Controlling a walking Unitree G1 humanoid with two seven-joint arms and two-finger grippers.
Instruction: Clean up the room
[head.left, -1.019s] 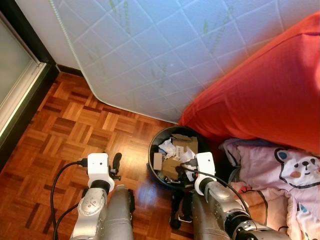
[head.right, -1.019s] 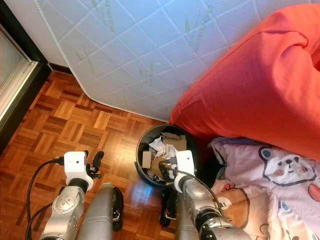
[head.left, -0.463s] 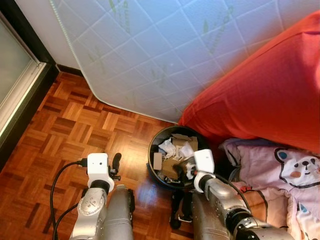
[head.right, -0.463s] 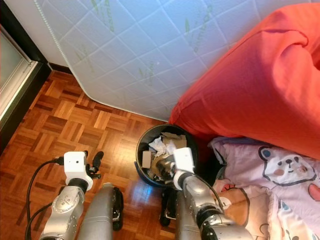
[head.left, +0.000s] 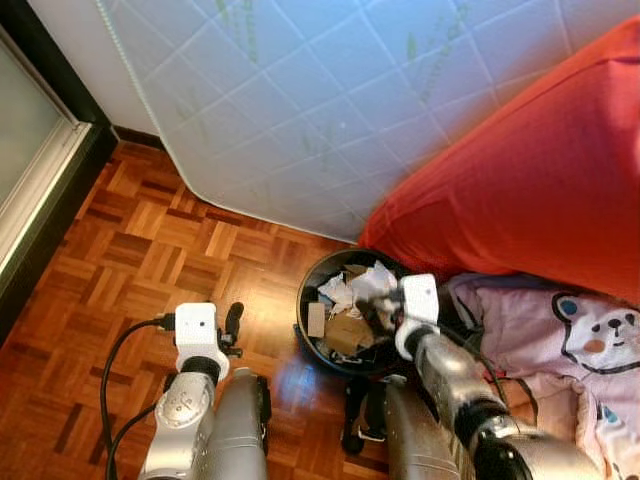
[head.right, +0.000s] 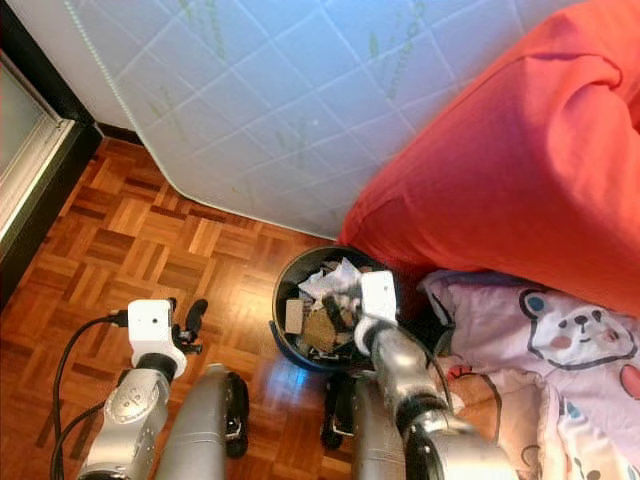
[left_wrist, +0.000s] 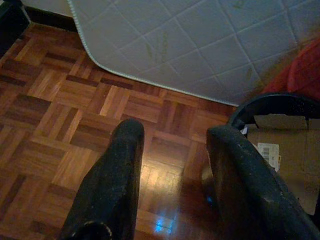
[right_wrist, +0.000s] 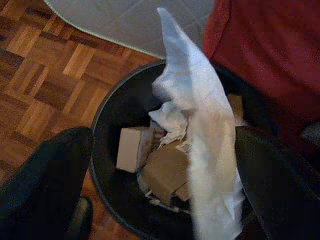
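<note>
The right gripper (right_wrist: 165, 200) hangs directly above the round black waste bin (right_wrist: 107, 125), jaws spread wide, crumpled white paper (right_wrist: 200, 130) draped lengthwise against 1 finger, ready to drop.

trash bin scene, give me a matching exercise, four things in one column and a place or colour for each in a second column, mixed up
Things:
1. trash bin
2. white paper
3. left pincer
4. red bedding

Places or colours:
A. hangs above the parquet floor, beside the bin
B. black, holding cardboard and paper scraps
C. drapes between the right pincer's fingers, over the bin
D. bulges on the robot's right, behind the bin

Pairs: 1-B, 2-C, 3-A, 4-D
</note>
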